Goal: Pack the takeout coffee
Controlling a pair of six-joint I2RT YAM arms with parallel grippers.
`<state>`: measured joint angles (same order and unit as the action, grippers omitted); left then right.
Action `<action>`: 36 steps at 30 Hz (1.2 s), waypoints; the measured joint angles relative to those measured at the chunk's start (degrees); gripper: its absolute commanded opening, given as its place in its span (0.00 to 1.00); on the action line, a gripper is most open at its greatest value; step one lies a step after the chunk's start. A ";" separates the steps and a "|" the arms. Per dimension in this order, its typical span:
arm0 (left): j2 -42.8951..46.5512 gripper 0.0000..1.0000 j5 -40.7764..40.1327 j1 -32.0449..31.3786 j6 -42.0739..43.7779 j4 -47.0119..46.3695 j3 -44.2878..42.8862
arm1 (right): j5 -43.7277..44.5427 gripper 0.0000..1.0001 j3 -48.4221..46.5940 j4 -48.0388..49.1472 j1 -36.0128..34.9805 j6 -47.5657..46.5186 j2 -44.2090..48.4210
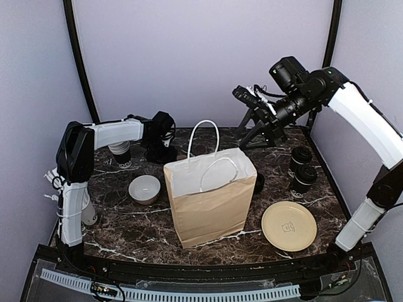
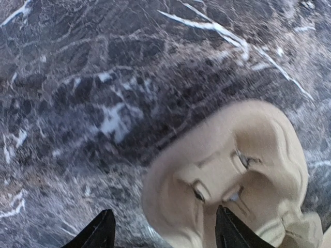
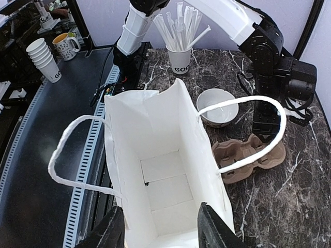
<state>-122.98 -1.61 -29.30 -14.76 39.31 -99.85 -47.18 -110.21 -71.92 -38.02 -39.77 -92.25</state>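
Note:
Two black lidded takeout coffee cups stand side by side at the table's right edge, untouched. The brown paper bag stands upright in the middle with its white handles up. In the right wrist view the bag's white inside holds nothing. My right gripper hangs open and empty high above the bag's far side. My left gripper is open over a tan pulp cup carrier lying on the marble behind the bag. In the top view the carrier is hidden.
A grey bowl sits left of the bag, with a cup of straws to its left. A tan plate lies at the front right. A low dark object sits beside the bag's right wall. Stacked cups stand off the table.

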 measured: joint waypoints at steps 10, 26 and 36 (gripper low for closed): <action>-7.32 0.69 -5.77 1.99 2.51 0.70 -8.26 | 1.36 0.48 0.09 0.11 0.00 -0.07 -0.85; -7.32 0.69 -14.88 8.11 2.99 4.96 -7.30 | 3.52 0.50 2.67 0.83 0.31 -0.04 -0.87; -0.48 0.68 -9.88 7.54 7.82 4.94 -7.21 | 3.76 0.50 2.89 1.22 0.37 0.00 -0.87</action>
<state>-123.46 -11.49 -21.76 -6.94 44.25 -107.07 -43.42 -107.33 -70.70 -37.65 -39.77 -93.12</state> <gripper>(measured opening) 0.687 0.497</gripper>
